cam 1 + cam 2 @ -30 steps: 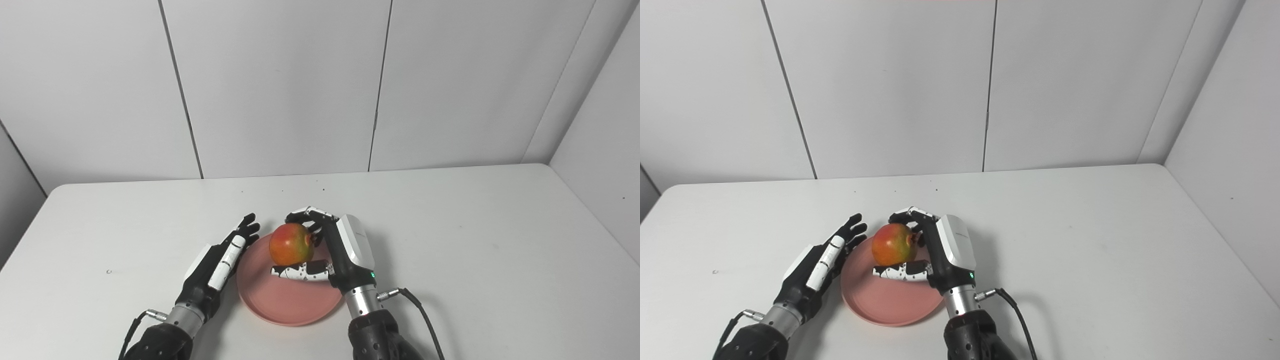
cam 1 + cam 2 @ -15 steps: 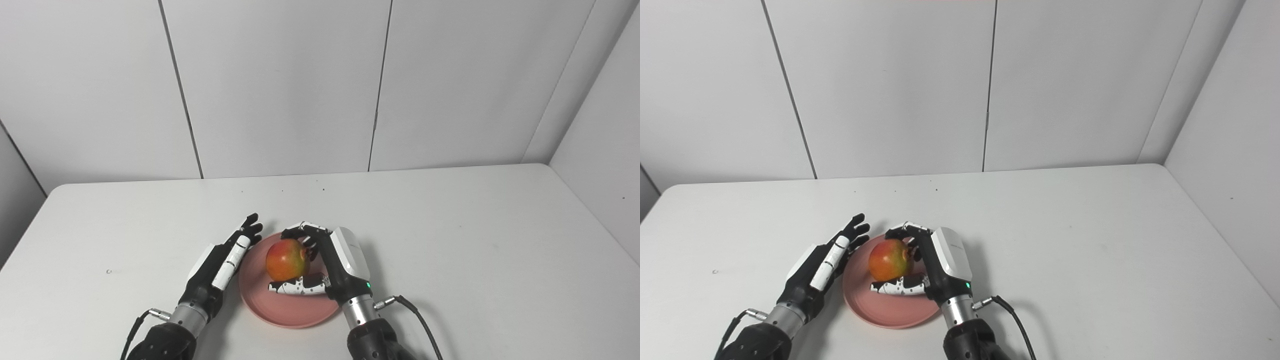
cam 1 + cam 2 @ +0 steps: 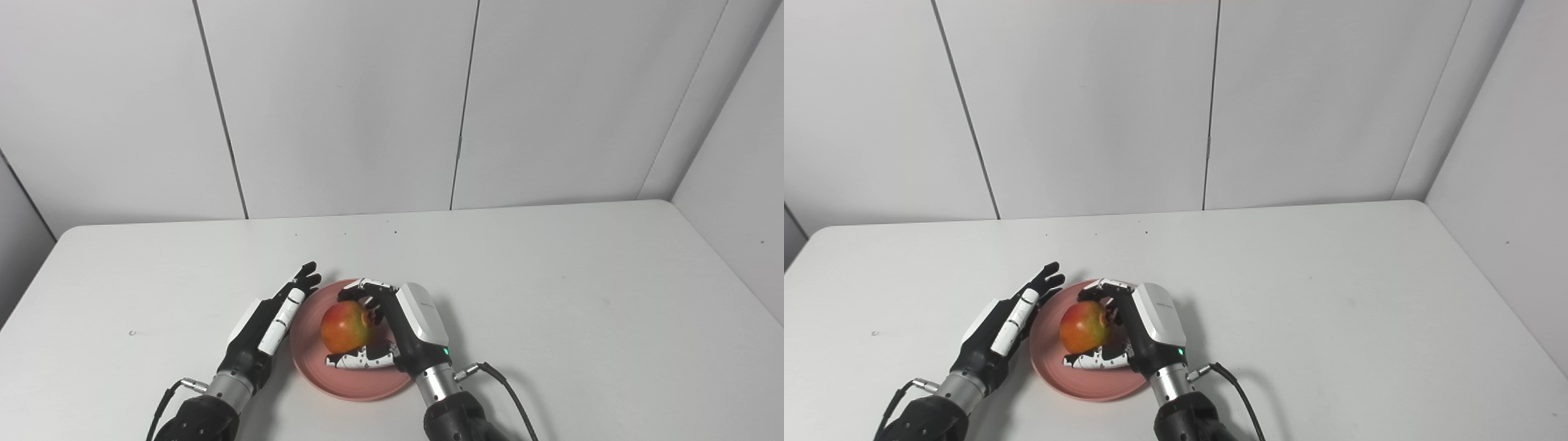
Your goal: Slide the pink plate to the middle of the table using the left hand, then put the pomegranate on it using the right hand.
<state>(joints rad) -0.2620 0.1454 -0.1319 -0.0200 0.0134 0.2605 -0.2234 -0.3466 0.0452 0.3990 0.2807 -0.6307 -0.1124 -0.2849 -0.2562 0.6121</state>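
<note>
The right hand is wrapped around the pomegranate, fingers curled over its far side and thumb lying along its near side, so the fruit is gripped from the right. The fruit sits low over the middle of the plate; whether it already rests on the plate cannot be told. The side grip leaves the underside of the fruit free, which suits setting it down and then opening the fingers outward without nudging it.

The left hand holds nothing. Its fingers are straight and a little apart, lying flat along the plate's left rim, just beside it or touching it. Placed so, it probably steadies the plate against sliding while the fruit comes down.

The plate lies near the front edge of the table, roughly midway between the left and right edges, so the sliding step looks done and the placing step is near its end.

The table is white and matt, with a few small dark specks. Behind it stand plain white wall panels with thin dark seams, and another panel closes the right side. A cable runs from the right wrist.
</note>
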